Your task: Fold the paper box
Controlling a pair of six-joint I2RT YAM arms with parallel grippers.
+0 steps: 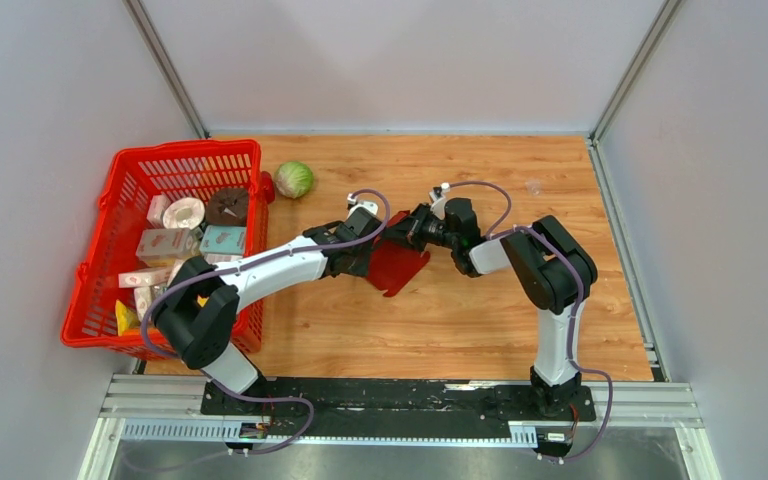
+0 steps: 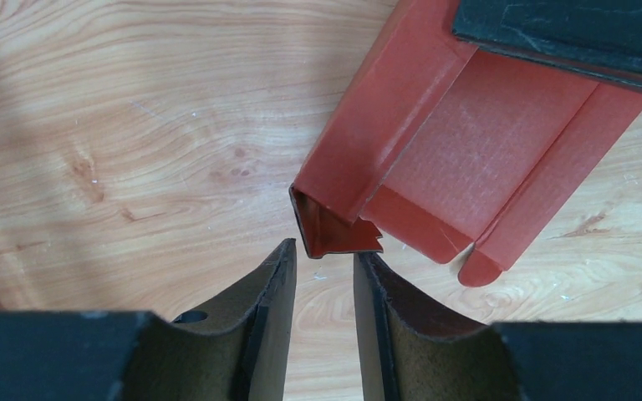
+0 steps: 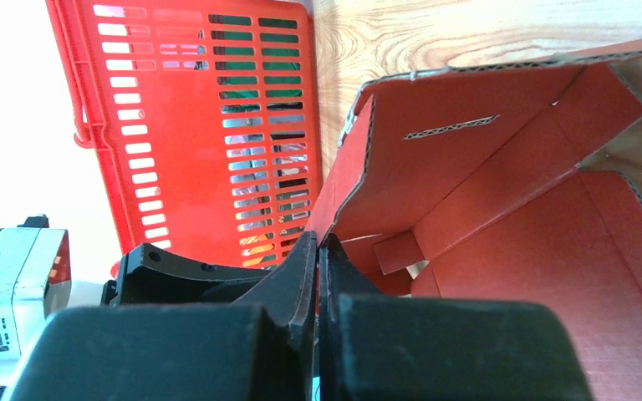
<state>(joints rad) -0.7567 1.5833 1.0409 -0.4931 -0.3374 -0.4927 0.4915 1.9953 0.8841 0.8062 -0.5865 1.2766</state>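
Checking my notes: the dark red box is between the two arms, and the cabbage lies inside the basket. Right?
No. The cabbage lies on the table just outside the basket, by its far corner, as the top view shows. The box is placed as you say.

Each arm is a chain of white tubular links and bulky black joint housings, the left arm [image 1: 260, 268] and the right arm [image 1: 556, 335] alike. A thin purple cable [image 1: 480, 184] loops along each one toward the fingers. The left fingers [image 2: 255, 326] are dark with straight grey-black inner faces and a small round hole behind one tip. The right fingers [image 3: 297, 280] are matte black wedges. Beside them sits a white block [image 3: 17, 288] bearing a small printed label.
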